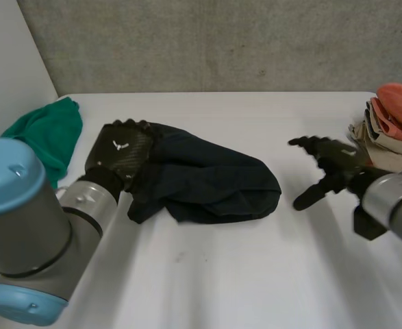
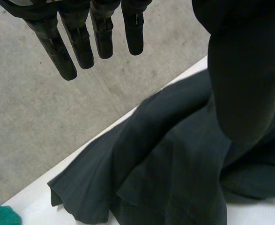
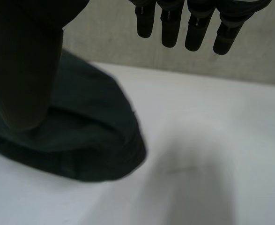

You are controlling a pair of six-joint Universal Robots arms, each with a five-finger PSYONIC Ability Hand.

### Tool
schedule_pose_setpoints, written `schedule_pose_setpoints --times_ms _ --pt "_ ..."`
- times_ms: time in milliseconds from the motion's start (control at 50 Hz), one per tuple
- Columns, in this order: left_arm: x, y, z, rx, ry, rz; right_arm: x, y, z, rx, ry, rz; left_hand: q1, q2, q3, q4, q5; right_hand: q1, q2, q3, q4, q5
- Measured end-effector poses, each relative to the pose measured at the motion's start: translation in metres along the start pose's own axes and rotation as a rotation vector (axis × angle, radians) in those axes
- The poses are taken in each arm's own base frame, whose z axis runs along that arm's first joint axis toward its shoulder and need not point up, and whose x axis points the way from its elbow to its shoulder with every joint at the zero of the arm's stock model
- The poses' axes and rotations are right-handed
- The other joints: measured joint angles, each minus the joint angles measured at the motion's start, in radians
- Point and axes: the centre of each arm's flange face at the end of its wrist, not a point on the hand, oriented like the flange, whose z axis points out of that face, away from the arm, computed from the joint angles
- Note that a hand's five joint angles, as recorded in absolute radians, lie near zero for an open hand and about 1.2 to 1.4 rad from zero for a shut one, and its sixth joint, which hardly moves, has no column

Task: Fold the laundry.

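Nearest me, my left arm (image 1: pixel 29 233) reaches up over the white desk (image 1: pixel 255 274) and ends in the left hand (image 1: pixel 120 152), which sits over the left end of a dark, crumpled garment (image 1: pixel 207 179). In its wrist view its fingers (image 2: pixel 62 51) are straight and spread apart, holding nothing, with the cloth bunched below the palm. I cannot tell whether the palm touches it.

The garment lies mid-desk, between both hands. My right hand (image 1: pixel 334 164) hovers near its right end, apart from it, fingers (image 3: pixel 196 28) straight and empty.

Further back, a green cloth (image 1: pixel 46 133) lies at the desk's left edge, and a stack of folded cloths (image 1: pixel 392 127), salmon on top, sits at the right edge.
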Motion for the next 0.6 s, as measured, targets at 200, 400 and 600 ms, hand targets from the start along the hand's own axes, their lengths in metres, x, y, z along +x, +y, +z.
schedule_pose_setpoints --times_ms 200,400,600 --pt "0.019 0.054 0.046 -0.028 0.006 0.048 -0.014 0.047 0.054 -0.074 0.085 0.013 0.199 0.191 0.190 0.197 0.205 0.000 0.000 0.000 0.001 0.000" --pt "0.026 0.072 0.065 -0.060 0.022 0.162 -0.012 0.062 0.091 -0.057 0.067 0.074 0.824 0.825 0.820 0.838 0.834 0.300 0.302 0.309 0.315 0.302" --pt "0.009 0.011 0.054 0.055 -0.059 0.172 -0.015 0.038 0.100 0.045 0.030 0.053 0.837 0.897 0.890 0.909 0.878 0.876 0.953 0.970 0.986 0.936"
